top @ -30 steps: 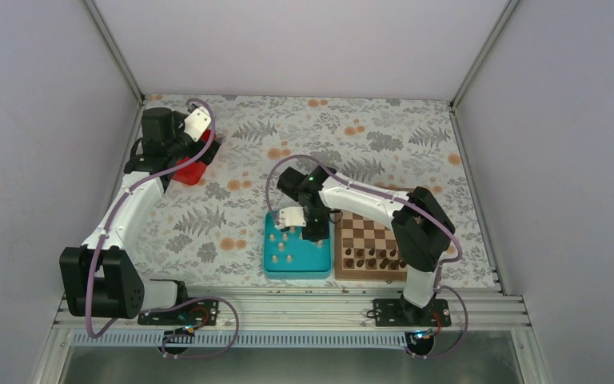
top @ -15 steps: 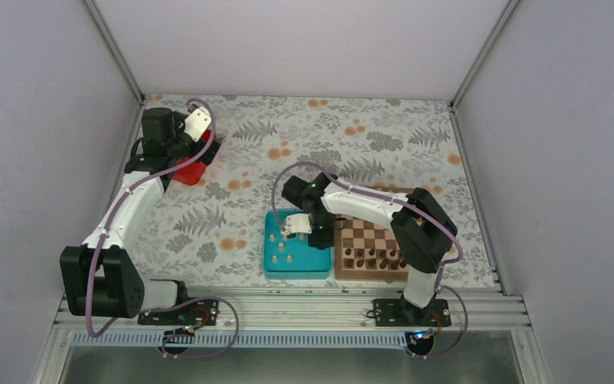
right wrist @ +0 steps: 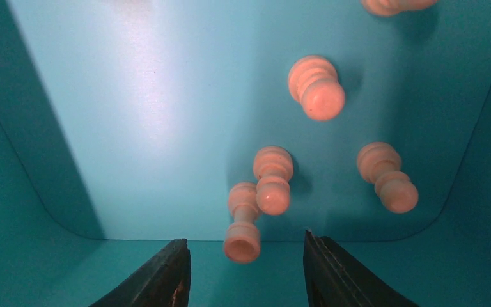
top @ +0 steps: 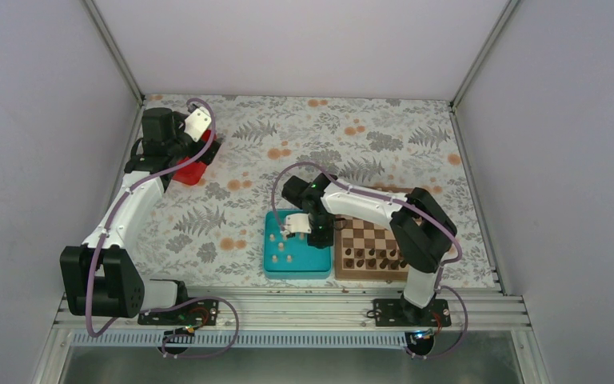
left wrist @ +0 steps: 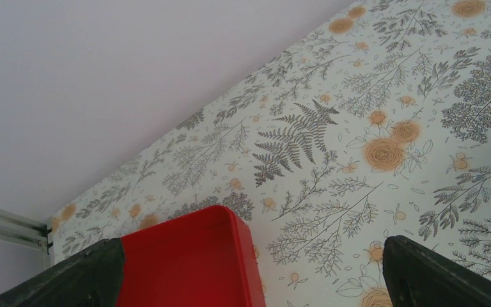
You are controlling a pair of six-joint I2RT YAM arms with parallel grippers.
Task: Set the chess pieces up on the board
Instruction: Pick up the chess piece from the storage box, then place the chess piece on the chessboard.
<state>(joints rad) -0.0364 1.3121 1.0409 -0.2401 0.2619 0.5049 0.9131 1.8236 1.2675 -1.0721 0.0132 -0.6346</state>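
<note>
Since a moment ago, my right end effector (right wrist: 244,256) has come down lower into the teal tray (right wrist: 51,160). Its two fingers (right wrist: 166,275) are spread apart. One of the pale chess pieces (right wrist: 241,220) stands between them, and neither finger touches it. A second pale piece stands just beside it, a little farther in. More pale ones stand apart on the tray floor.

The teal tray sits on the flowery table (top: 232,216), just left of the board (top: 372,236). The board is on the near right part of the table. Dark chessmen (top: 372,258) stand in its near rows.

My left end effector (left wrist: 249,252) is at the far left of the table, over a red tray (left wrist: 185,268). Its fingers are spread wide and hold nothing.
</note>
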